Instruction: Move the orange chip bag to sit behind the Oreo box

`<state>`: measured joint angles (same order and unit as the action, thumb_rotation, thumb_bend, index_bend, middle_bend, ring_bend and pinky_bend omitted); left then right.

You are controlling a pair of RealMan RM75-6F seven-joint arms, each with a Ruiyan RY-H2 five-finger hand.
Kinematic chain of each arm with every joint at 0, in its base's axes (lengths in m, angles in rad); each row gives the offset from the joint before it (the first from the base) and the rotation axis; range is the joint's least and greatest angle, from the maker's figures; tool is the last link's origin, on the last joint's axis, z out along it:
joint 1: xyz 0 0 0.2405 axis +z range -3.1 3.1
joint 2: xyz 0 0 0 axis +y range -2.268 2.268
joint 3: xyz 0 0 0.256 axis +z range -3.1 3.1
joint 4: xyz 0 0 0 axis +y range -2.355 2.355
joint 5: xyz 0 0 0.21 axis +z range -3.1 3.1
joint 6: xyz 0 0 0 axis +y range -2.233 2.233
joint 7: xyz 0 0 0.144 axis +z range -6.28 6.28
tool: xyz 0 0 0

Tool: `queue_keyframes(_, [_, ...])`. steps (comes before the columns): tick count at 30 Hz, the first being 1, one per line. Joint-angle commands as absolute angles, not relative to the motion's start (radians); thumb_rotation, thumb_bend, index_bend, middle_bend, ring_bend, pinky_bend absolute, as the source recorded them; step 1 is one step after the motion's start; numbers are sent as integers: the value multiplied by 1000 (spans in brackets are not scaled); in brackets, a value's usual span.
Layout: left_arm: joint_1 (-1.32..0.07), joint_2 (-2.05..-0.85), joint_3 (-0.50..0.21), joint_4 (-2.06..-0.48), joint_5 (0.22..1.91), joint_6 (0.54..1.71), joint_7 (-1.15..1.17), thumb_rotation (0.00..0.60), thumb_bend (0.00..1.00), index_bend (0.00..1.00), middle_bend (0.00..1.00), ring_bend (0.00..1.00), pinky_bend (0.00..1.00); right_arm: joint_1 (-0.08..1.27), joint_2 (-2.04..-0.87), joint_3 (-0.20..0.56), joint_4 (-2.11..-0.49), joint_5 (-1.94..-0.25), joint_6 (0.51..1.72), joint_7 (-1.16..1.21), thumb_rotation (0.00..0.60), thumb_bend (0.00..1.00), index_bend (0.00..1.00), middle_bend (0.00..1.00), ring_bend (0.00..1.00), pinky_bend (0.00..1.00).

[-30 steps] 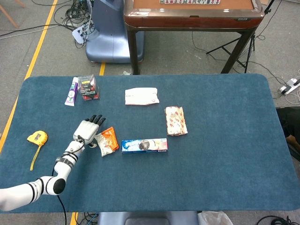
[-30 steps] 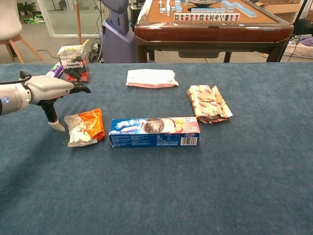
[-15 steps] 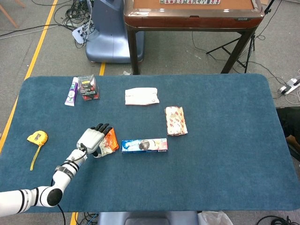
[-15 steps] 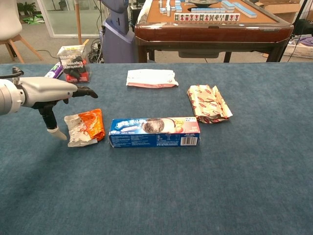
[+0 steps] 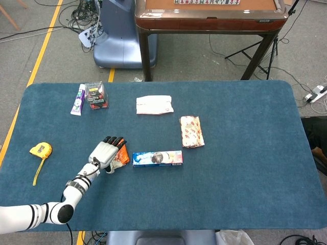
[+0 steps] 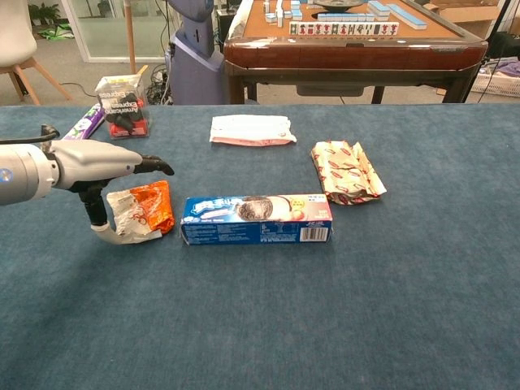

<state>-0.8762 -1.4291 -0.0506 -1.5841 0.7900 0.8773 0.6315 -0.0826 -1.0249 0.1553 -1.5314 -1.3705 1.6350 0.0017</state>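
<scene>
Left of centre in the head view, the left hand hovers over the crinkled orange-and-white foil chip bag, which lies flat on the blue felt-covered table. Its dark fingers reach straight out above the bag, held close side by side. In the chest view the thumb hangs down and curls at the bag's white left edge, touching it or nearly so; I cannot tell for certain. Nothing is pinched yet, as far as I can see. The right hand shows in neither view.

The bag sits just beside the left end of the long blue Oreo cookie box, close but seemingly not touching, level with it rather than behind it.

So the step in hand looks like the grasp, with the move itself not yet begun. Next, I would judge, the fingers need to come down and close against the thumb, catching the thin foil without shoving it into the box. Then the bag wants lifting and carrying toward the upper part of the frame, into the bare felt between the box and the white flat packet beyond.
</scene>
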Motion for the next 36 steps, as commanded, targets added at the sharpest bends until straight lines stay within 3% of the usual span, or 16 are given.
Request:
queue_keyframes(1, [-873, -1455, -43, -1546, 800, 892, 629, 600, 37, 0, 0, 0, 0, -83, -1025, 155, -1532, -1371, 1635, 2, 600, 0, 320, 401, 345, 491])
queue_keyframes(25, [-871, -1539, -84, -1356, 757, 854, 539, 600, 37, 0, 0, 0, 0, -81, -1025, 155, -1530, -1368, 1629, 2, 600, 0, 320, 401, 345, 491])
queue_keyframes(36, [-873, -1604, -123, -1226, 817, 855, 469, 600, 37, 0, 0, 0, 0, -83, -1024, 155, -1529, -1367, 1630, 6, 600, 0, 320, 400, 345, 491])
